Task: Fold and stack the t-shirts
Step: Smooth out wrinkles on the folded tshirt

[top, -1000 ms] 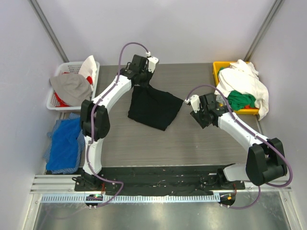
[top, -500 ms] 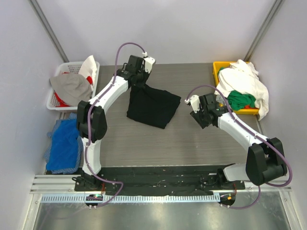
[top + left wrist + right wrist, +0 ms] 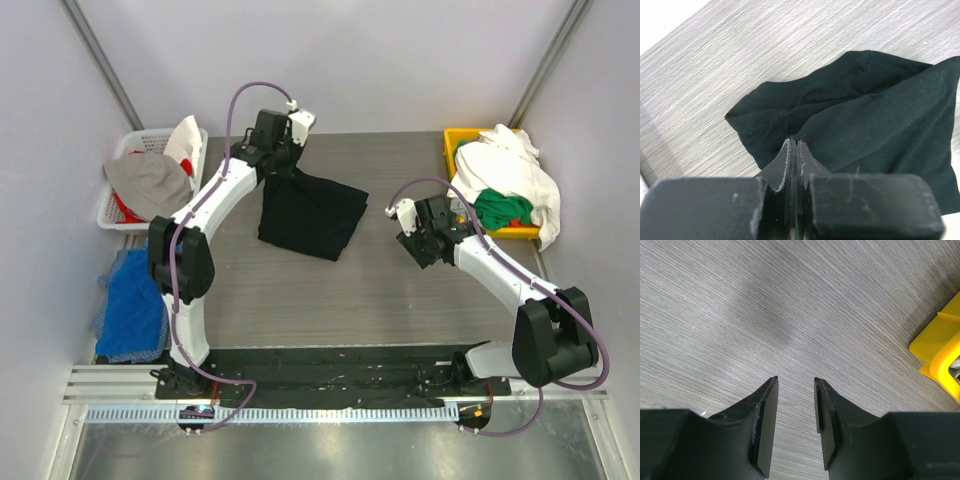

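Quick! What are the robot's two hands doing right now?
Left gripper: shut on the black t-shirt.
Right gripper: open, holding nothing.

No readable text, no labels, no brand marks, no numbers in any view

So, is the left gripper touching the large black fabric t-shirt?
Touching. The left wrist view shows the left gripper shut, with a fold of the large black fabric t-shirt running straight into its closed tips, no gap between them.
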`<action>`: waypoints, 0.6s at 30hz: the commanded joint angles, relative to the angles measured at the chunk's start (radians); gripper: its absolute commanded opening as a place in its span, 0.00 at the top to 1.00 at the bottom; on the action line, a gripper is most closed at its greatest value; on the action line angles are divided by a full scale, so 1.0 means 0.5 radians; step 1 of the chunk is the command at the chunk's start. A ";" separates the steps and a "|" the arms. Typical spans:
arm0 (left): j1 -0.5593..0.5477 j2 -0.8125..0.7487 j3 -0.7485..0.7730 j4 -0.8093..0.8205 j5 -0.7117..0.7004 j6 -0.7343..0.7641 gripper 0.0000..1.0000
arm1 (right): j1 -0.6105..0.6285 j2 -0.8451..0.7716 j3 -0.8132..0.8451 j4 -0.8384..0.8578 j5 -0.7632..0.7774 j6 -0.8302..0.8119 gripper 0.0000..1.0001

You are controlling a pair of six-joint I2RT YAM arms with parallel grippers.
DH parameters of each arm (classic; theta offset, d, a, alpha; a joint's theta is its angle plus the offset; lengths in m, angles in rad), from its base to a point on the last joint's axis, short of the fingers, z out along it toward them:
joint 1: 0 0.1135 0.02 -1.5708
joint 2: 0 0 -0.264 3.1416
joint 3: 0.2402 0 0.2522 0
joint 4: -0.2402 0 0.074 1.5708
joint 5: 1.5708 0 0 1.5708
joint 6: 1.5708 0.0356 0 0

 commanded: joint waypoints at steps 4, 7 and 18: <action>0.080 -0.061 0.004 0.153 -0.038 0.040 1.00 | 0.010 0.005 -0.013 0.051 -0.004 0.013 0.59; 0.086 -0.098 -0.039 0.196 -0.035 0.037 1.00 | 0.007 0.015 -0.007 0.054 -0.007 0.013 0.59; 0.156 -0.126 -0.171 0.282 -0.063 0.040 1.00 | 0.007 0.008 -0.026 0.057 -0.004 0.010 0.58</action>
